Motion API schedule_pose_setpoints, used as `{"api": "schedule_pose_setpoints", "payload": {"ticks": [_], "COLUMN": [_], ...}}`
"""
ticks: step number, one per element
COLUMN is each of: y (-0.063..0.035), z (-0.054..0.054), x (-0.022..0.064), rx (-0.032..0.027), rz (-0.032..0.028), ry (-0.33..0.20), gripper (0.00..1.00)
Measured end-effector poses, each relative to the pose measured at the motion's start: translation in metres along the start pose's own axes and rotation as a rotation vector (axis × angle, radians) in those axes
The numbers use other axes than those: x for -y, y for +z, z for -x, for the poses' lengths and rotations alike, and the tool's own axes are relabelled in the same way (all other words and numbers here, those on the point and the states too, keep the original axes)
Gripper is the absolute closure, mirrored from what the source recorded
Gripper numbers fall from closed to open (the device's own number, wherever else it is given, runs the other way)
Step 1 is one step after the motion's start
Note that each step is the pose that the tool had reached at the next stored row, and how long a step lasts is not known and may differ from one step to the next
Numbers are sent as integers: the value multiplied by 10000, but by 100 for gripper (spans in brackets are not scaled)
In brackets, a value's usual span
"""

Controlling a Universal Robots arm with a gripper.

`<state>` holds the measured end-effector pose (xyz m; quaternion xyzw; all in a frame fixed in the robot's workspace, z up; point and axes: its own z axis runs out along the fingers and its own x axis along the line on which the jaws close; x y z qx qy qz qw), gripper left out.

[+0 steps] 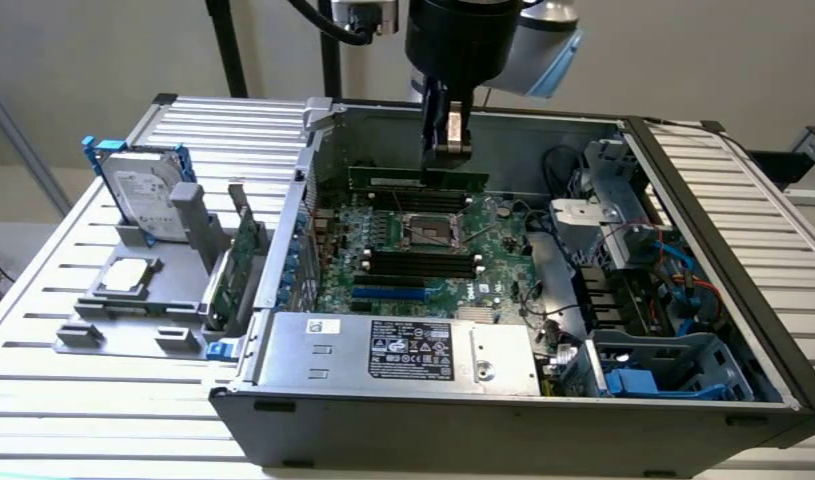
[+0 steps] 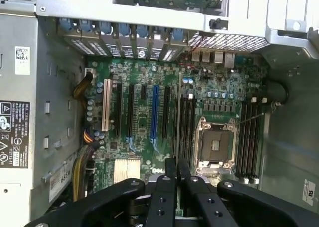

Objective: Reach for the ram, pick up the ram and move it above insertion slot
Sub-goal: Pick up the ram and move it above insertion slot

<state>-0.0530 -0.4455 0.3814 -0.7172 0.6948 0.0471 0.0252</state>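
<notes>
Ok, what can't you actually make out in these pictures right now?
- Exterior view: the gripper covers part of the ram, so how deep it grips is hidden.
- Exterior view: this angle does not show whether the ram hangs in line with the memory slots.
- Exterior view: print on the power supply label is too small to read.

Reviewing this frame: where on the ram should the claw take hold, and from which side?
By the upper long edge, around mid-length, coming from straight above. The ram stands on edge, long and thin, so the claw pinches its two flat faces, as it does here over the motherboard. That leaves the lower edge free.
</notes>
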Motion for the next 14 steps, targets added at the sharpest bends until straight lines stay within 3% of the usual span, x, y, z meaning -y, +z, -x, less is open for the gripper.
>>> {"api": "schedule_pose_setpoints", "payload": {"ticks": [7,14], "y": [18,17], "z": [70,73], "x": [70,73], "rx": [-74,-78], "rz": [-12,-14], "ry": [137,153], "gripper": [87,87]}}
